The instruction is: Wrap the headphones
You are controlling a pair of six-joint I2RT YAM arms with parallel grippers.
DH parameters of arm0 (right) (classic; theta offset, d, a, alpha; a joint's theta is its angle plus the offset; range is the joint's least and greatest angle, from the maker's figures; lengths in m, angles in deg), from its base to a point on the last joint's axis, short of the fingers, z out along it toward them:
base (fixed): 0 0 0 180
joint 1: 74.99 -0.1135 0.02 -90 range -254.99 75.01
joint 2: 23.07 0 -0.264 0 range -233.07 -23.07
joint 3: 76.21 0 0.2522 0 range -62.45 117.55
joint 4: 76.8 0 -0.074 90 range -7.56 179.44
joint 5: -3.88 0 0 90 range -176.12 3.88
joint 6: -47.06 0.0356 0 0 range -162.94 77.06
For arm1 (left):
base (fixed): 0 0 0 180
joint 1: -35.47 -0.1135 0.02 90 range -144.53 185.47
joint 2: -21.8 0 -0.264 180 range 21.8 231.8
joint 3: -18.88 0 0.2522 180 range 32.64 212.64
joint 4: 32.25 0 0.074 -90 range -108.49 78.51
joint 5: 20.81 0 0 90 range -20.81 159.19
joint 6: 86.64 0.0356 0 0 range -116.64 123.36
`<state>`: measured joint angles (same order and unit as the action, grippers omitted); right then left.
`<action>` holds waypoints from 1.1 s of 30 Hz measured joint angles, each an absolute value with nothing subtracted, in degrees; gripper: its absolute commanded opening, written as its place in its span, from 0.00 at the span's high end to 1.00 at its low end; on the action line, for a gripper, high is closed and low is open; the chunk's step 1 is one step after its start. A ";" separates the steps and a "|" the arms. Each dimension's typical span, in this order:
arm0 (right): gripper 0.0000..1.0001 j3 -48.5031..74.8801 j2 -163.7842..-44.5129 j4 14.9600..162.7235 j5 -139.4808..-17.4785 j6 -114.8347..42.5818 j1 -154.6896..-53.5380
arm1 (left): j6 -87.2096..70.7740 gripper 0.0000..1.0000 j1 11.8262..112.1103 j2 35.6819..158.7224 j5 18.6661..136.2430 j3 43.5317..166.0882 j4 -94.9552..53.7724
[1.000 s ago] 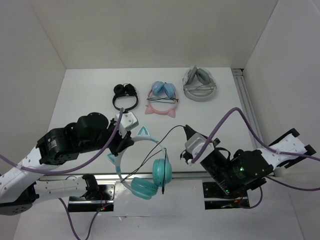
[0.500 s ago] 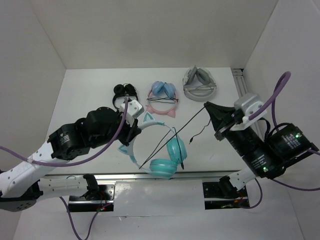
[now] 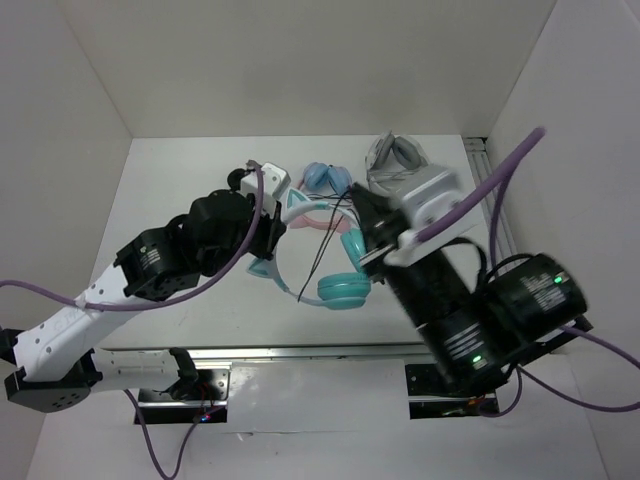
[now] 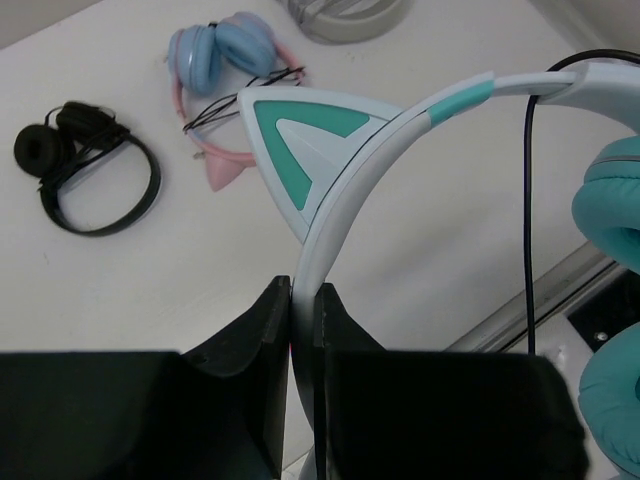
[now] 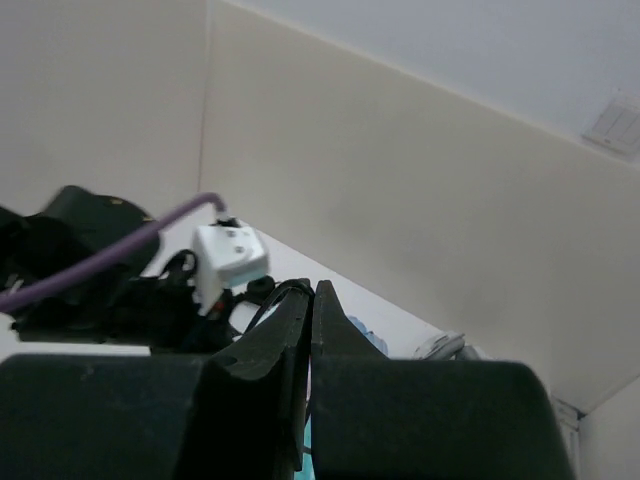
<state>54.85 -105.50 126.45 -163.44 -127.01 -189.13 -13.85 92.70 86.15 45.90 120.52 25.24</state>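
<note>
Above white table (image 3: 180, 180), left gripper (image 4: 303, 300) is clamping the headphones (image 4: 400, 120) between its fingers; right gripper (image 5: 307, 300) is pinching the cable (image 4: 527, 200).

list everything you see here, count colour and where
teal headphones: 1, teal with white band and cat ears, held above the table
cable: 1, black, running down beside the teal cups
pink headphones: 1, pink band, light-blue cups, far middle of table
black headphones: 1, black, far left
grey headphones: 1, grey, far right
table: 1, white
left gripper: 1, black, shut on the teal headphones' band
right gripper: 1, black, shut, raised
</note>
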 measured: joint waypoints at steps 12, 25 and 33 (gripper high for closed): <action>1.00 19.92 -94.79 126.21 -162.50 -117.96 -189.20 | -13.72 1.00 84.07 84.86 43.09 106.05 29.00; 1.00 23.16 -98.03 113.29 -157.95 -83.89 -179.74 | -14.68 1.00 76.83 83.47 44.75 101.70 25.15; 1.00 35.33 -115.56 92.03 -137.67 -65.40 -153.29 | -13.06 1.00 70.08 83.31 47.70 98.68 25.17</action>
